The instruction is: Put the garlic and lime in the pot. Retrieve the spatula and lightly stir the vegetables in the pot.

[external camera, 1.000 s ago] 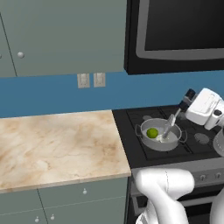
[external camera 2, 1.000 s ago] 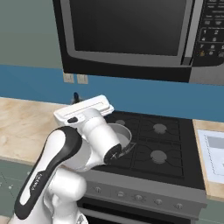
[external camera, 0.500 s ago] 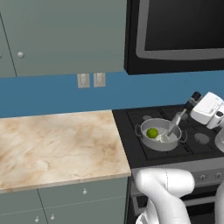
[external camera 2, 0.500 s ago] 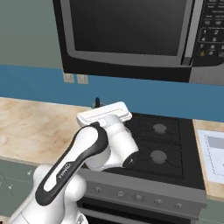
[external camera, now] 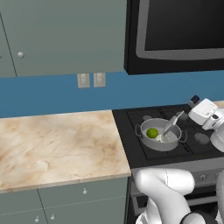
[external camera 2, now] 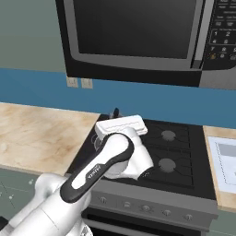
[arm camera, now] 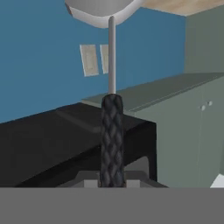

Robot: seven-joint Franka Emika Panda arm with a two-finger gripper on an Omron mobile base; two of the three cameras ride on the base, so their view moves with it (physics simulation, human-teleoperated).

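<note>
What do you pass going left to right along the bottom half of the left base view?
Beige marble countertop → round shallow grey metal pot holding the small bright green lime → slotted metal spatula with thin black handle → the white arm's claw.

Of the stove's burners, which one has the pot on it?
The front left burner, nearest the marble counter: the pot sits there with the lime inside, while the other burners stand bare.

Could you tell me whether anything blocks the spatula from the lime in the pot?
Nothing visible does: the spatula, held by the tool, already reaches down into the pot right beside the lime.
</note>
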